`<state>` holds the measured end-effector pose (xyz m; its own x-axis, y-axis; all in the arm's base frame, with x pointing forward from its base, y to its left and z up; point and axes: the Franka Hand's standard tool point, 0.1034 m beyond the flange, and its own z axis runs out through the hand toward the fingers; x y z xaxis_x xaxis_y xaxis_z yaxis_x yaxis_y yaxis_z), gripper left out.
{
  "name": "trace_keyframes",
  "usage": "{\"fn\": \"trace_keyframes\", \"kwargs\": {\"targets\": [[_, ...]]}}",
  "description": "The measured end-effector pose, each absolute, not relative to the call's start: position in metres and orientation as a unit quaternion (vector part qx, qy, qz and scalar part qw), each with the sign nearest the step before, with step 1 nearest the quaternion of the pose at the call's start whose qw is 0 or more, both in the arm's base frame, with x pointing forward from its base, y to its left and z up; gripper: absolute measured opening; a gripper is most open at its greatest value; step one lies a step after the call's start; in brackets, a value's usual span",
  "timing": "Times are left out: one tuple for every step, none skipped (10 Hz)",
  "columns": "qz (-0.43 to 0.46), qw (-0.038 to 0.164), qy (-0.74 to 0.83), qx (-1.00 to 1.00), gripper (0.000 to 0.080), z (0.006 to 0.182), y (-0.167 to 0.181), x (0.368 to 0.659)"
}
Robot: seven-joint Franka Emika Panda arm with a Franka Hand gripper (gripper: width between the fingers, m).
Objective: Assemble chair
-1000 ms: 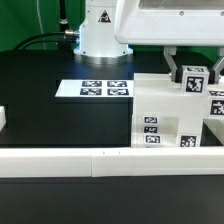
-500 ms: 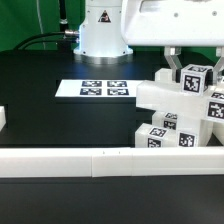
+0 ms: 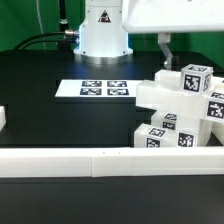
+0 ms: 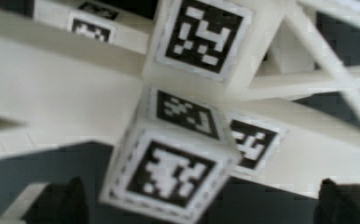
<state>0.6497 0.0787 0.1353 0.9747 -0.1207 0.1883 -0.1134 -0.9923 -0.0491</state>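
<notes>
White chair point(image 3: 172, 118) parts are seen stacked at the exterior view's right of a black tabletop point(image 3: 50, 115). They sit close behind a long low white rail point(image 3: 80, 160) that runs across the front. No words or brand names can be read; most markings are square black-and-white tags. Such tags are carried on the facing sides of the stacked parts and on a square post point(image 3: 195, 78), whose tagged end is topmost. Several more tags are printed on the marker board point(image 3: 100, 89), which lies flat near the middle, in front of the white arm base point(image 3: 100, 35). A mark on that base is too small to be made out.

The claw point(image 4: 203, 205) is held open above the post. In the wrist view its two dark fingers point(image 4: 61, 200) are seen wide apart, with the tagged post end between them and a gap on each side.

Bare tabletop is left between the marker board and the rail. More is left toward the exterior view's left, where a small white block point(image 3: 3, 120) is cut off by the picture edge. The chair parts are cut off by the right edge.
</notes>
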Motion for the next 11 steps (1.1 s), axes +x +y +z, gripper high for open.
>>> {"fn": "trace_keyframes", "kwargs": {"targets": [[-0.094,0.016,0.041,-0.995,0.0648,0.133,0.077,0.649],[-0.094,0.014,0.020,-0.995,0.0649,0.132,0.076,0.649],[-0.094,0.013,0.011,-0.995,0.0649,0.132,0.076,0.649],[-0.094,0.013,0.012,-0.995,0.0649,0.131,0.077,0.649],[-0.094,0.013,0.012,-0.995,0.0649,0.131,0.076,0.649],[-0.094,0.013,0.012,-0.995,0.0649,0.131,0.077,0.648],[-0.094,0.016,0.008,-0.995,0.0649,0.134,0.083,0.640],[-0.098,0.020,0.002,-0.995,0.0649,0.138,0.090,0.615],[-0.107,0.023,-0.003,-0.994,0.0649,0.140,0.095,0.589],[-0.124,0.025,-0.010,-0.992,0.0649,0.135,0.101,0.566],[-0.117,0.024,-0.011,-0.993,0.0649,0.128,0.102,0.552]]}}
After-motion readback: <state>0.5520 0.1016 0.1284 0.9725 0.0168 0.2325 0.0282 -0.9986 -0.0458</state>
